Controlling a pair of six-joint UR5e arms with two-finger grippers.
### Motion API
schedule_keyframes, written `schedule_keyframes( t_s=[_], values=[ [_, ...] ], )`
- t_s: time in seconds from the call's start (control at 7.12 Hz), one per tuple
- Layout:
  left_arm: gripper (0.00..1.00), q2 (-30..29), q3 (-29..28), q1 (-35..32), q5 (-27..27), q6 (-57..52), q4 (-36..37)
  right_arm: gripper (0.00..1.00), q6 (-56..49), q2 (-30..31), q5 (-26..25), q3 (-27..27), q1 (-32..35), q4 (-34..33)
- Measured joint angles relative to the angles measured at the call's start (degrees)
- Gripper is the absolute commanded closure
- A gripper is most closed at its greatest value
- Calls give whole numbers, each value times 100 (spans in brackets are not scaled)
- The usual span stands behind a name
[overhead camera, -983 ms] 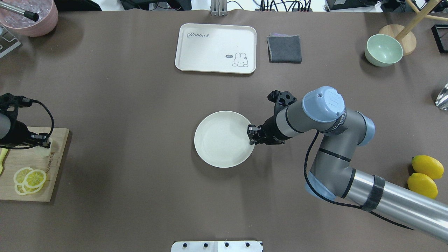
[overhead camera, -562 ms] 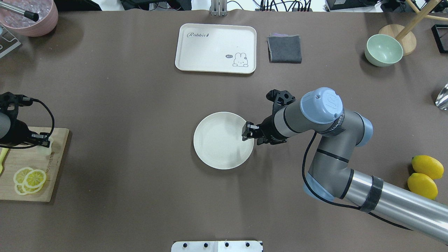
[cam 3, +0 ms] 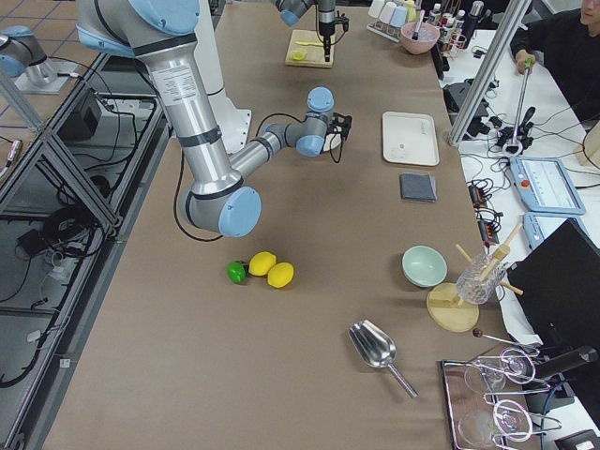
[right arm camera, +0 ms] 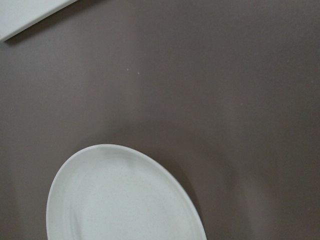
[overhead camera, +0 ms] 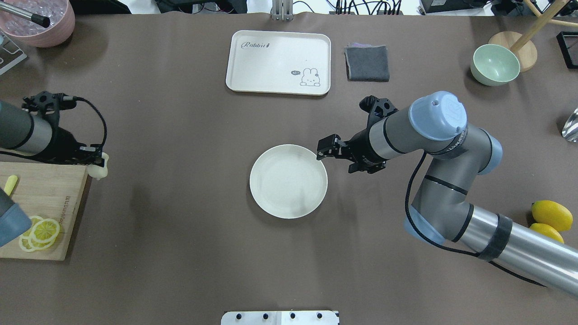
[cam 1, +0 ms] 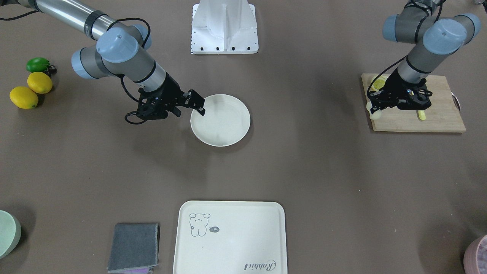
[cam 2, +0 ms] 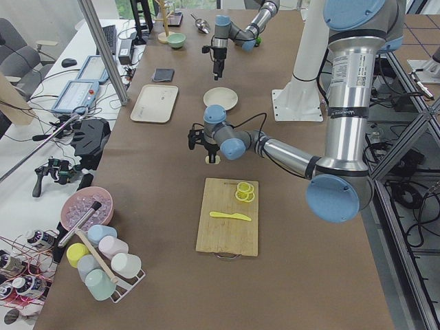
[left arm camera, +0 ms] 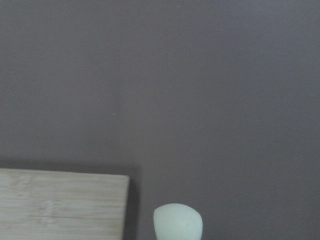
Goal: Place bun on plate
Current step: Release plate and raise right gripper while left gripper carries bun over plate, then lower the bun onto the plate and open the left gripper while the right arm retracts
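Note:
The bun (overhead camera: 100,168), a small pale cream lump, hangs just past the corner of the wooden cutting board (overhead camera: 40,198) with my left gripper (overhead camera: 94,156) shut on it. In the left wrist view the bun (left arm camera: 177,222) shows at the bottom edge over the brown table. The plate (overhead camera: 289,181), round, cream-white and bare, lies at the table's middle. My right gripper (overhead camera: 328,148) hovers just off its far right rim, open and holding nothing. The front view shows the same: right gripper (cam 1: 196,102) beside the plate (cam 1: 220,120), left gripper (cam 1: 376,107) above the bun (cam 1: 373,113).
Lemon slices (overhead camera: 38,231) and a yellow knife lie on the board. A cream tray (overhead camera: 277,62) and grey cloth (overhead camera: 367,63) sit at the far side, a green bowl (overhead camera: 494,64) far right, lemons (overhead camera: 548,216) at the right, a pink bowl (overhead camera: 40,22) far left.
My left gripper has lifted the bun off the board and carried it away toward the table's middle. My right gripper has let go of the plate's rim and drawn back from it.

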State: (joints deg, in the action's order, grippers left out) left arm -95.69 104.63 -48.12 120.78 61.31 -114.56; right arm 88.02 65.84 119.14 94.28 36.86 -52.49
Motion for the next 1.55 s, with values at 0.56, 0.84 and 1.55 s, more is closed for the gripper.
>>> schedule_keyframes(
  t_s=[0.56, 0.84, 1.55],
  values=[
    [84, -2372, -268, 1026, -724, 1453, 1739, 0, -1611, 704, 747, -151, 1075, -55],
    [83, -3303, -824, 1618, -1224, 1984, 2039, 0, -2356, 970, 1003, -366, 1518, -40],
    [66, -4369, -2147, 2237, -1769, 2413, 1798, 0, -3648, 1690, 1112, -450, 2107, -27]
  ],
)
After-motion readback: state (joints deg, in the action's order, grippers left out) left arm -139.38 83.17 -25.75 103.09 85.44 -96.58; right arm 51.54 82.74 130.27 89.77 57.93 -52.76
